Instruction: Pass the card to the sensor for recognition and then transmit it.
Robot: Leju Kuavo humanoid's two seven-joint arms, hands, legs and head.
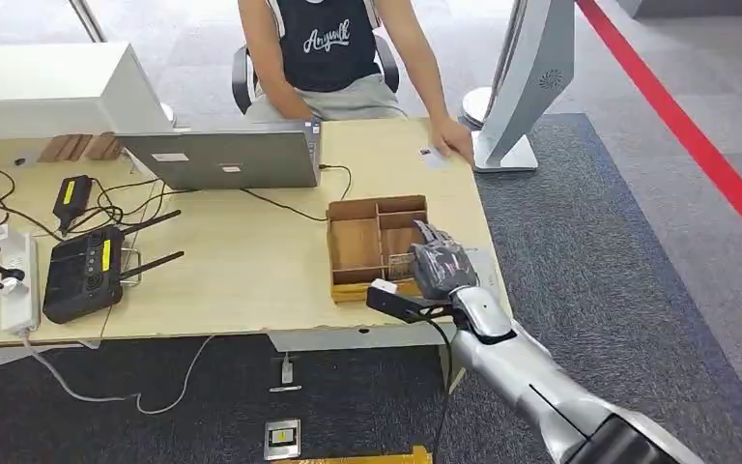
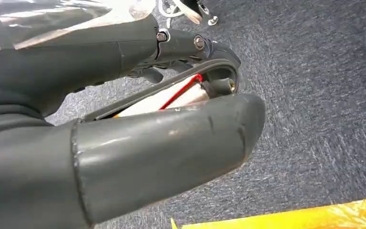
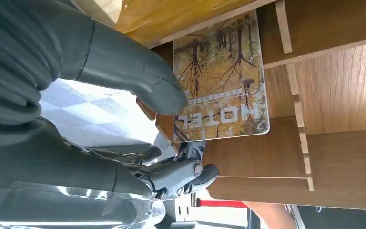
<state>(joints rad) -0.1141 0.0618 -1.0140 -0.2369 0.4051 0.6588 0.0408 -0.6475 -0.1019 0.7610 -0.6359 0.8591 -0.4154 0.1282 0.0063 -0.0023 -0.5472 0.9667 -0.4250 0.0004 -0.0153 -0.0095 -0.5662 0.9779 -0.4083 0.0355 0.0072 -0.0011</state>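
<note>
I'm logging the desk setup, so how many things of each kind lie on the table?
Laptop: 1
Wooden divided box: 1
Hotel card in the box, at the right hand: 1
White card by the person's hand: 1
Black router: 1
White power strip: 1
Total: more than 6, counting the black power adapter and the brown wooden pieces too

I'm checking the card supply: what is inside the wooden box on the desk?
The wooden box has several compartments. One near the right hand holds a hotel card, which the thumb touches. The other compartments in sight look bare; the hand covers part of the box.
</note>
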